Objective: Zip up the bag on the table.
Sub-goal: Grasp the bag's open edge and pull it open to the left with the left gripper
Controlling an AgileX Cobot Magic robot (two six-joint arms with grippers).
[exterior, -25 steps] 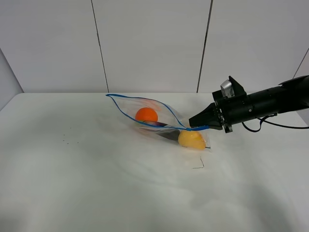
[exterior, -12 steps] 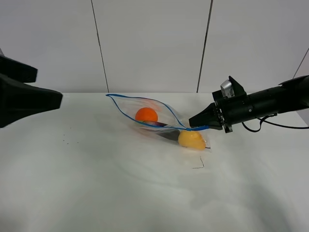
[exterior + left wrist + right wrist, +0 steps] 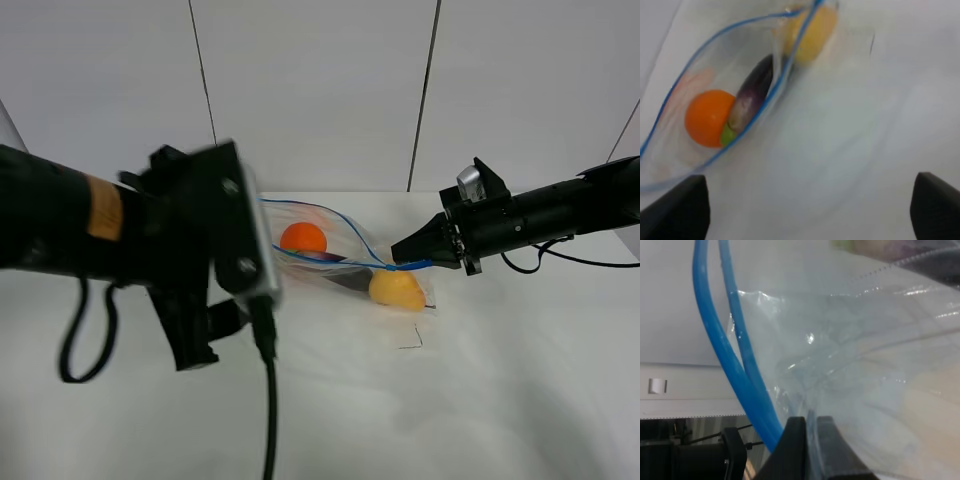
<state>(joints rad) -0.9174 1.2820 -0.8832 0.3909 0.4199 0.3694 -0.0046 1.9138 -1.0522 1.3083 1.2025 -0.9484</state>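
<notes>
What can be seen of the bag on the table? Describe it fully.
The bag is clear, thin, crinkled plastic with a blue zipper strip along its mouth. The mouth gapes open, its two blue edges bowed apart. Inside lie an orange, a purple eggplant and a yellow fruit. It rests on the white table; the right gripper pinches one end of the strip.

Black arms [image 3: 60, 230], dangling black cables [image 3: 268, 420]
</notes>
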